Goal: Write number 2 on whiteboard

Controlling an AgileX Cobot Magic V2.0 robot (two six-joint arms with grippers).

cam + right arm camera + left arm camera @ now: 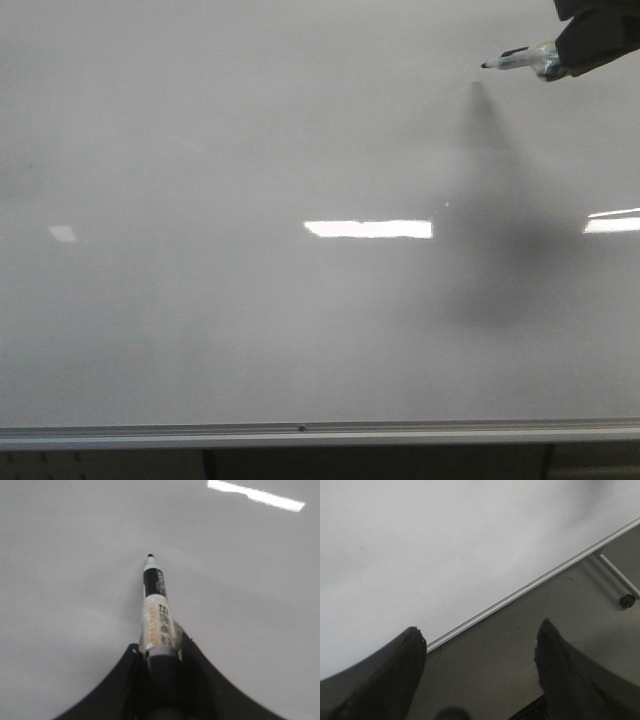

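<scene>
My right gripper (159, 652) has its fingers clamped on a marker (156, 605); its white label carries print I can't read. The whiteboard (200, 300) fills my front view, no digit visible. My left gripper (480, 645) fingers stand apart.

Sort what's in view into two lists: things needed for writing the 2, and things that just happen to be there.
For the job:
- whiteboard, still blank, no digit visible
- marker, clamped in the right tool, tip uncapped
- right tool itself

Just there:
- left tool, open and empty, off the board's lower rim
- board stand leg with caster
- light reflections on the board
</scene>
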